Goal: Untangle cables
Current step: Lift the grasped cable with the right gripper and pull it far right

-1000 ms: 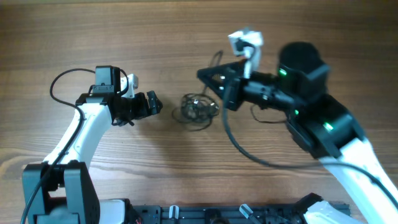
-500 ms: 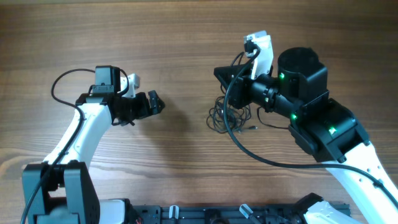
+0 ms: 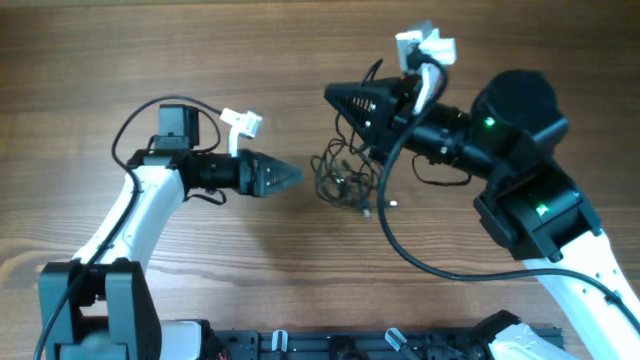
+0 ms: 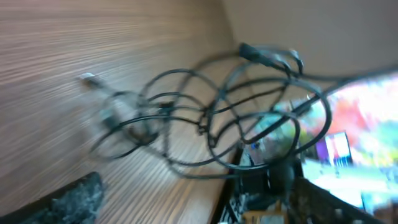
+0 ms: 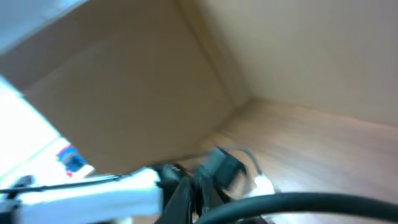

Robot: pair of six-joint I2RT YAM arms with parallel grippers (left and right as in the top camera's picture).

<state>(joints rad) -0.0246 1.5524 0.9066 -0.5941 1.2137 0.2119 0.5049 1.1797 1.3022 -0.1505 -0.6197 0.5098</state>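
The cables (image 3: 343, 176) hang in a loose black tangle above the wooden table (image 3: 200, 60), between the two grippers, with a few strands rising to the right gripper (image 3: 335, 97). In the blurred right wrist view, that gripper's fingers (image 5: 186, 194) are drawn together, apparently pinching a strand, and the dark left gripper sits just beyond them. The left gripper (image 3: 290, 177) points at the tangle from close beside it and is not touching. Its wrist view shows its fingers (image 4: 68, 199) spread wide, with the loops (image 4: 205, 118) ahead. A bright coloured patch (image 4: 360, 118) behind the loops is too blurred to read. Green lights (image 3: 487, 124) glow on the right arm.
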